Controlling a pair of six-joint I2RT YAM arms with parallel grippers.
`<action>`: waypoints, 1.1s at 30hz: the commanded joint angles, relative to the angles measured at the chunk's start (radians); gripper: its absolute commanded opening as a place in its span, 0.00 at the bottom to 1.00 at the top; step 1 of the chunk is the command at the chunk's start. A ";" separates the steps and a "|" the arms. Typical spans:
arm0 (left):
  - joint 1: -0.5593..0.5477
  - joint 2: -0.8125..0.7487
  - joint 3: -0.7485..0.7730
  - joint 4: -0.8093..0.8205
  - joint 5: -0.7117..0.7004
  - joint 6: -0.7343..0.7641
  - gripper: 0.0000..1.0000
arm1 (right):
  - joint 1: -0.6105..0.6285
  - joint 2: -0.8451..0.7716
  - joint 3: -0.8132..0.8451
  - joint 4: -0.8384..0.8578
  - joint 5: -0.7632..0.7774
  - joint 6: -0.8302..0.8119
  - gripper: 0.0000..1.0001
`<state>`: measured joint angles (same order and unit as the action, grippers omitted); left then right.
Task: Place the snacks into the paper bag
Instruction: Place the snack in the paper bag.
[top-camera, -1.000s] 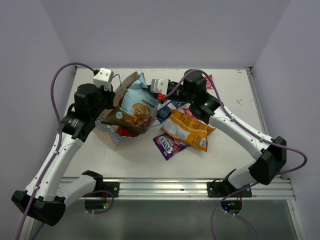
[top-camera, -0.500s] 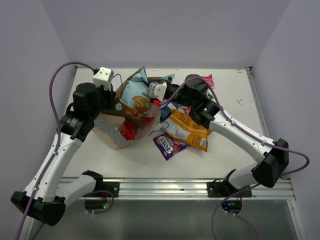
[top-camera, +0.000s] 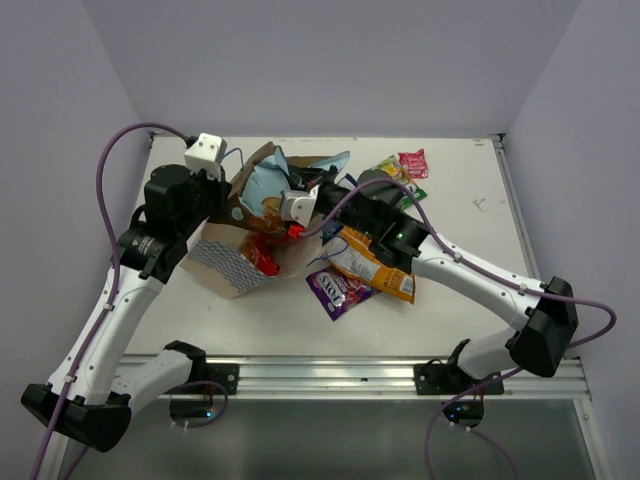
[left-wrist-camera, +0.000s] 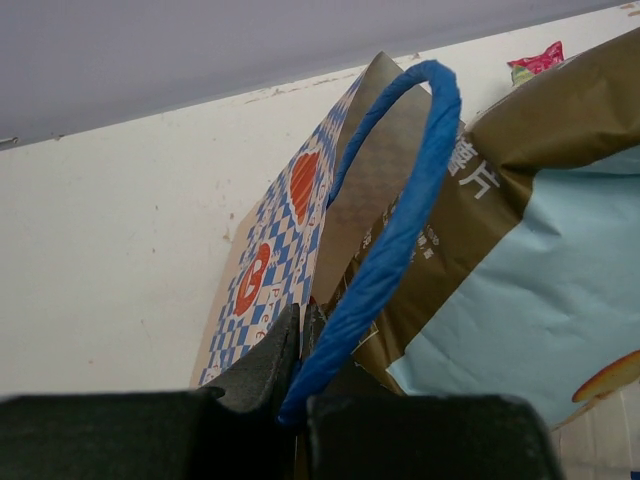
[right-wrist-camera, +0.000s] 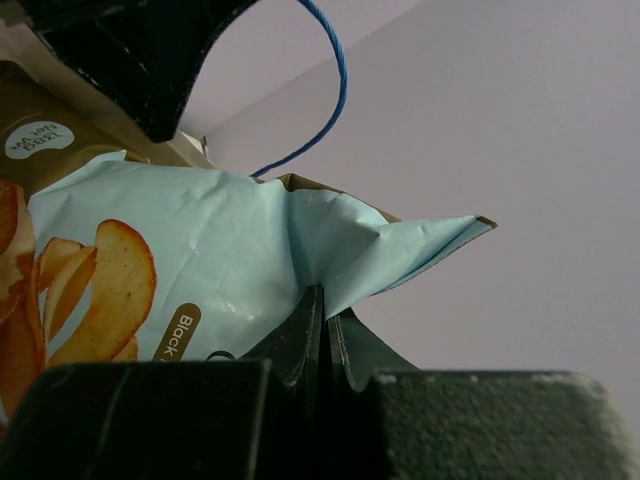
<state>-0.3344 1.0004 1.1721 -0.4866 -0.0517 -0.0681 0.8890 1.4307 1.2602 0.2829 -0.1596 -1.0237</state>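
Table w/ paper bag lying tipped near left edge, mouth toward centre. Left gripper pinched tight on blue handle. Right gripper clamped on light-blue bag, poking into bag mouth. Orange bag, purple pack mid-table; pink pack by far edge.

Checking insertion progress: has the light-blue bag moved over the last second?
Yes. The light-blue bag shifted back toward the table's far edge.
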 joint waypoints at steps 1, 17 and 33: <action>-0.003 -0.003 0.035 0.028 0.000 -0.015 0.00 | -0.005 -0.099 0.074 0.027 -0.069 -0.017 0.00; -0.003 -0.003 0.043 0.025 0.009 -0.024 0.00 | -0.005 -0.052 0.096 -0.004 -0.066 -0.096 0.00; -0.003 0.012 0.044 0.028 0.018 -0.027 0.00 | 0.074 0.034 -0.022 0.029 -0.161 0.092 0.00</action>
<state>-0.3351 1.0019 1.1793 -0.4797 -0.0463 -0.0734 0.9409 1.5009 1.2186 0.2420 -0.2436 -0.9939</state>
